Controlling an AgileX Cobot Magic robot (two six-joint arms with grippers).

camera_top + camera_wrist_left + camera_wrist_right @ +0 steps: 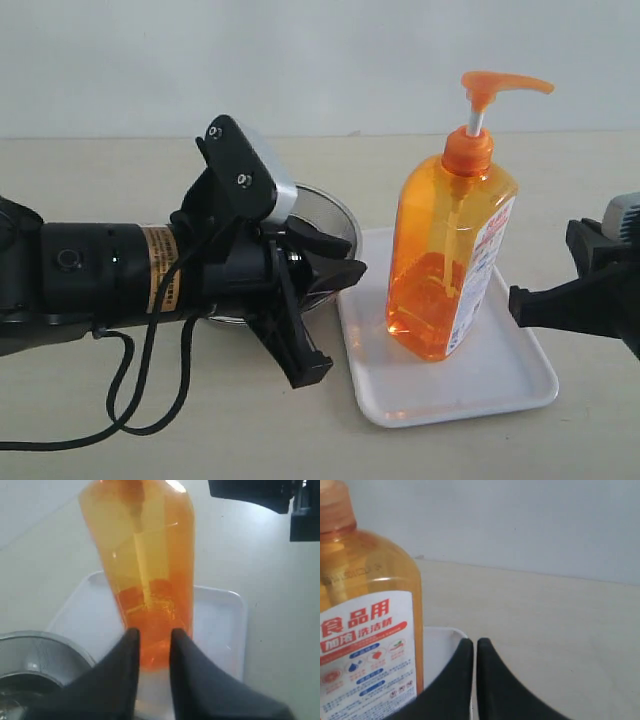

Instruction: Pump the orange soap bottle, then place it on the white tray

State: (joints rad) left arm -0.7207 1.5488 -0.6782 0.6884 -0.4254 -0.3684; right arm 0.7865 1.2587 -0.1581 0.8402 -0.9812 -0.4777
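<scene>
The orange soap bottle [452,260] stands upright, well inside the rim of the white tray [500,385], so placement appears complete. Left gripper [155,632] jaws: narrowly parted, empty, clear of the bottle. Right gripper [476,642] jaws: closed, empty.
</scene>
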